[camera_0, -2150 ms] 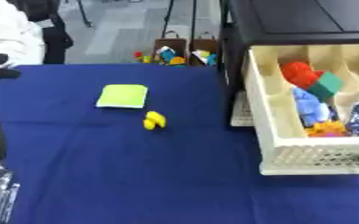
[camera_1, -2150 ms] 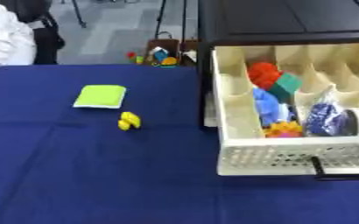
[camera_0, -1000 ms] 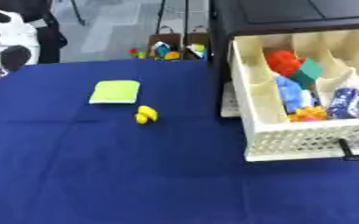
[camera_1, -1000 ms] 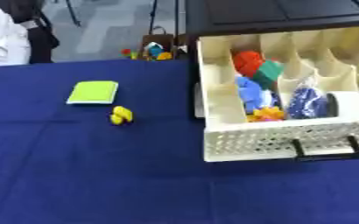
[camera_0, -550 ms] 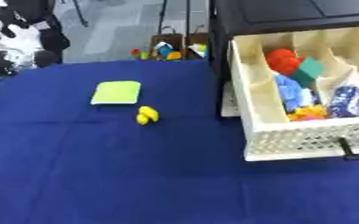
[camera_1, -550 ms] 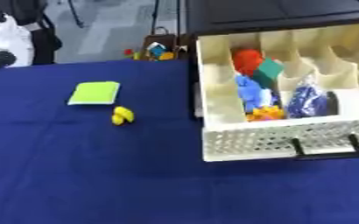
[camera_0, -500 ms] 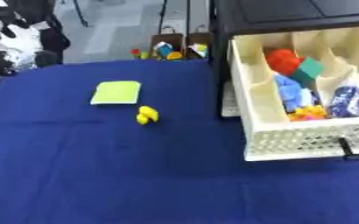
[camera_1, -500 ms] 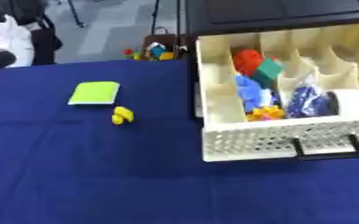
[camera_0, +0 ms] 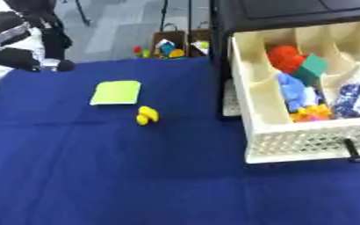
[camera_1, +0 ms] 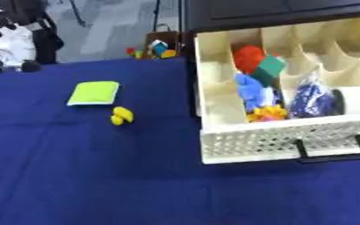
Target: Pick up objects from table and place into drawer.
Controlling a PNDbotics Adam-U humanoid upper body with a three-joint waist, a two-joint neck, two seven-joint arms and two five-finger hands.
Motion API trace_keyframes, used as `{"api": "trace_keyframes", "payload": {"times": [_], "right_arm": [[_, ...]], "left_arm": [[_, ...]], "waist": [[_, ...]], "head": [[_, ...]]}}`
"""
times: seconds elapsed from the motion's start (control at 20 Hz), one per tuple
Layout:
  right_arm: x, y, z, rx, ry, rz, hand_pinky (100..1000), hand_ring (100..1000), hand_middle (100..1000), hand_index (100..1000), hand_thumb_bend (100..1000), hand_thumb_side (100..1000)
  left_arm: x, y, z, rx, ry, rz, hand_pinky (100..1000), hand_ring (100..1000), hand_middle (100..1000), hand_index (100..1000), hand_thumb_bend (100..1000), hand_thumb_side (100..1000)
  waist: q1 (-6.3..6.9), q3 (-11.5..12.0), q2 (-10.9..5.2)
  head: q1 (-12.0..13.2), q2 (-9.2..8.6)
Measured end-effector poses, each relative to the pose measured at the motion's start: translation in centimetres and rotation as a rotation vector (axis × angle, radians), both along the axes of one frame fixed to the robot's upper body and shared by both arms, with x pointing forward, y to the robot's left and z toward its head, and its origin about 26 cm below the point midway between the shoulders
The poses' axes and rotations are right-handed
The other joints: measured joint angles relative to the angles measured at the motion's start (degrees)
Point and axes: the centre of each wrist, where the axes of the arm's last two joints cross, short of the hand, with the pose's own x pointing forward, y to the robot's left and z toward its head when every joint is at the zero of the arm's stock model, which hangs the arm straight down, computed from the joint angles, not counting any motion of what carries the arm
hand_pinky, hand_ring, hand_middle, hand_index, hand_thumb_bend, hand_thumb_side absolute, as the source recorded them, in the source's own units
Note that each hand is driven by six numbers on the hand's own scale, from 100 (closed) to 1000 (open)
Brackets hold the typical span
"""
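Two loose things lie before us on the blue table (camera_0: 99, 176): a small yellow toy (camera_0: 146, 115), and just beyond it, a little to the left and not touching, a flat lime-green pad (camera_0: 117, 92). Both sit on the cloth well to the left of the drawer.

To our right the cream drawer (camera_1: 275, 138) stands pulled out from its black cabinet (camera_0: 290, 13), its perforated front wall and dark handle (camera_1: 329, 154) nearest us. Dividers split it into compartments. In the second row from the left we see an orange-yellow piece (camera_1: 266, 113) closest to the front, a pale blue item (camera_1: 252, 91) behind it, then a red object (camera_1: 249, 57) with a green block (camera_1: 270, 67) leaning against it. In the next row to the right sits a dark blue bag-like bundle (camera_1: 312, 97).

At the far left edge, beyond the table corner, we make out a black and white form (camera_0: 22, 48) that may be our left hand; we cannot tell how its fingers stand. Our right hand shows in neither view.

Farther off, on the grey floor past the table, a small box of coloured toys (camera_0: 167, 46) stands.
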Motion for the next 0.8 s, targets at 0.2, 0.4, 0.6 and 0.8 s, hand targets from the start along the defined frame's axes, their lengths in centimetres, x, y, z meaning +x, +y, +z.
{"api": "trace_keyframes", "payload": {"times": [0.2, 0.4, 0.6, 0.8], "right_arm": [[0.0, 0.1, 0.2, -0.001, -0.006, 0.006, 571, 635, 563, 734, 100, 1000], [0.0, 0.2, 0.5, -0.001, -0.014, 0.010, 572, 636, 562, 735, 100, 1000], [0.0, 0.4, 0.8, -0.006, -0.025, 0.019, 573, 637, 561, 735, 100, 1000], [0.1, 0.6, 1.1, -0.005, -0.034, 0.025, 575, 638, 560, 736, 100, 1000]], "left_arm": [[1.1, -0.5, -0.8, 0.036, 0.020, -0.004, 807, 907, 945, 1000, 847, 800], [2.0, -1.0, -1.7, 0.045, 0.038, -0.015, 804, 901, 946, 1000, 856, 776], [2.7, -1.2, -2.1, 0.050, 0.048, -0.013, 811, 908, 953, 1000, 844, 753], [3.2, -1.4, -2.2, 0.079, 0.044, -0.009, 820, 914, 954, 1000, 838, 748]], "waist": [[0.48, -0.79, 0.91], [0.90, -1.65, 1.71], [1.43, -2.78, 2.77], [1.86, -3.65, 3.51]], "head": [[0.83, -0.74], [1.56, -1.59], [2.77, -2.59], [3.82, -3.44]]}}
